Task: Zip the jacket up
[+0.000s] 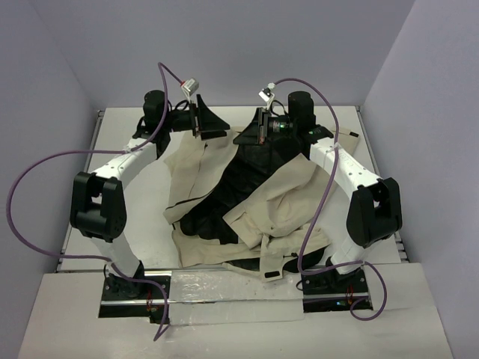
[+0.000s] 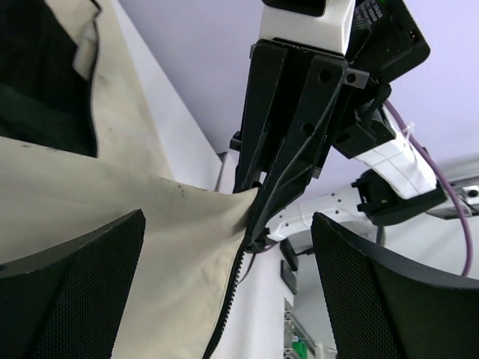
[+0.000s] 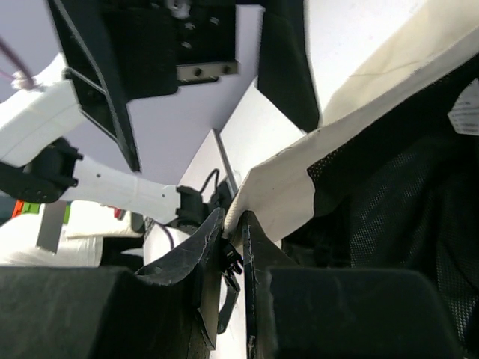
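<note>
1. Surface and room. I see a white desk (image 1: 150, 217) boxed in on three sides by plain lavender walls (image 1: 247, 45). A shiny strip (image 1: 209, 288) runs along the near edge between the two arm bases. Purple cables (image 1: 22, 194) loop off both arms.

2. Work item. The jacket (image 1: 284, 194) lies crumpled and open across the middle of the desk, between the arms. Its beige shell is folded back and the black lining (image 1: 239, 176) faces up. Its near edge reaches the shiny strip, and its far edge is lifted toward both wrists.

3. Right jaws: clenched. In the right wrist view I see the two fingers pressed together on a beige corner of the jacket, with a white label (image 3: 464, 116) on the lining off to the side. The left wrist view confirms the pinch — the zipper teeth (image 2: 228, 314) run down from that held corner.

4. Left jaws: released. Its two mesh pads (image 2: 75, 299) stand wide apart, close to the right jaws, with the beige fabric showing between them. I cannot tell whether either pad touches the cloth.
</note>
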Controlling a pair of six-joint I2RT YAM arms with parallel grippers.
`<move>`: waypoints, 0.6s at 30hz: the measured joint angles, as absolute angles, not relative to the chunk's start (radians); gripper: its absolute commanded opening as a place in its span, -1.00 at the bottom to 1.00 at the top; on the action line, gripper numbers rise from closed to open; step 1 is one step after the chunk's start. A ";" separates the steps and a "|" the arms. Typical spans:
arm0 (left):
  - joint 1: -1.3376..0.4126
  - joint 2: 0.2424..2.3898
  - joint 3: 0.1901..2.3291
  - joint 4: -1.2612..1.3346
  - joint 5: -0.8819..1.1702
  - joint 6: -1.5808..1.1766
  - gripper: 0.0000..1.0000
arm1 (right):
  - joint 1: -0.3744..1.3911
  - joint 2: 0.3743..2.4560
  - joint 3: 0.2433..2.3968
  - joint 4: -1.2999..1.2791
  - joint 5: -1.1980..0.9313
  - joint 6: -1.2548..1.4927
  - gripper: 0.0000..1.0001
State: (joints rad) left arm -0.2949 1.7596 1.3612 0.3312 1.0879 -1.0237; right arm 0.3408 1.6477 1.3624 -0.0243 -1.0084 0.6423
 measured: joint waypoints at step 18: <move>-0.367 1.817 1.307 0.726 1.116 -1.340 -0.28 | 0.356 1.647 1.362 0.029 -1.068 0.672 -1.00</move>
State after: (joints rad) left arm -0.3668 1.8168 1.3073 0.7257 1.1156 -1.3400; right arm 0.3560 1.6474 1.3624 0.0289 -1.0679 0.6724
